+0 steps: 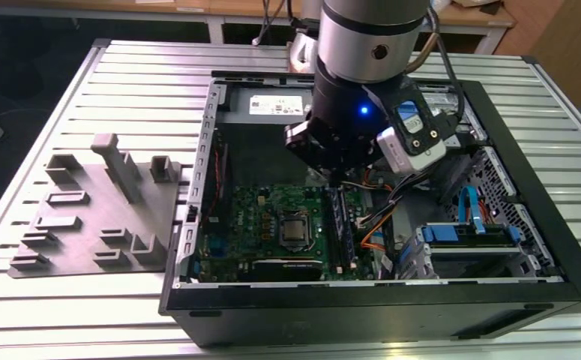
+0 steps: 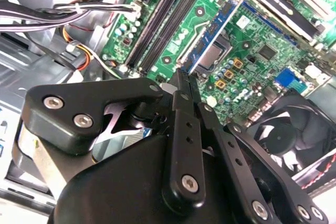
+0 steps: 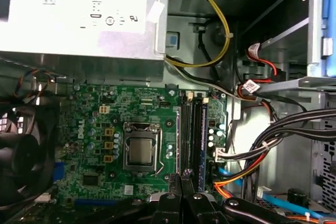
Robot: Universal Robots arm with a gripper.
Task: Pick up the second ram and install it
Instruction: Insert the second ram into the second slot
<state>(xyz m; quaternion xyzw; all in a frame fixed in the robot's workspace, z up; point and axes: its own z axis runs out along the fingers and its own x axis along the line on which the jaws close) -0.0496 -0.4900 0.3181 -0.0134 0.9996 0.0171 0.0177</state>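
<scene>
Inside the computer case [image 1: 370,315], the gripper [image 2: 181,80] hovers low over the motherboard [image 2: 252,43], fingers [image 2: 182,106] clenched on the second ram. The second ram [image 2: 216,29] is held in the fingertips, not yet in a slot. Pickup looks done, but it is not yet seated.

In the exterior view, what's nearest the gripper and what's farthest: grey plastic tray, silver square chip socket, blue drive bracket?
1. Silver square chip socket, on the green motherboard, close by the gripper.
2. Blue drive bracket, toward the exterior view's right.
3. Grey plastic tray, far off at the exterior view's left.
</scene>
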